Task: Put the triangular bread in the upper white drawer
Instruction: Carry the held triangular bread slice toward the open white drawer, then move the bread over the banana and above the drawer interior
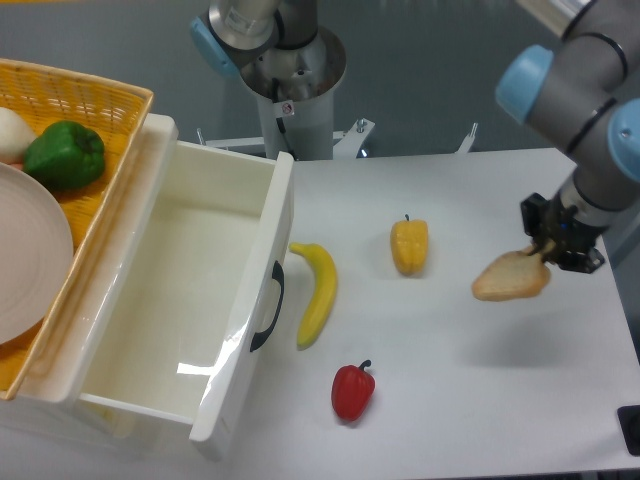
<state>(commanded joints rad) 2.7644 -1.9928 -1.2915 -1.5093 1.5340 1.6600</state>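
Note:
The triangular bread [510, 277] is a golden-tan wedge held in the air at the right, with its shadow on the table below it. My gripper [548, 251] is shut on the bread's right corner. The upper white drawer [160, 300] stands pulled open at the left, its inside bare, its dark curved handle [268, 306] facing the table's middle. The gripper is far to the right of the drawer.
A banana [317, 291], a yellow bell pepper [409, 246] and a red bell pepper [352, 391] lie on the white table between drawer and gripper. A yellow wicker basket [95, 105] at the far left holds a green pepper [65, 155] and a white plate [25, 265].

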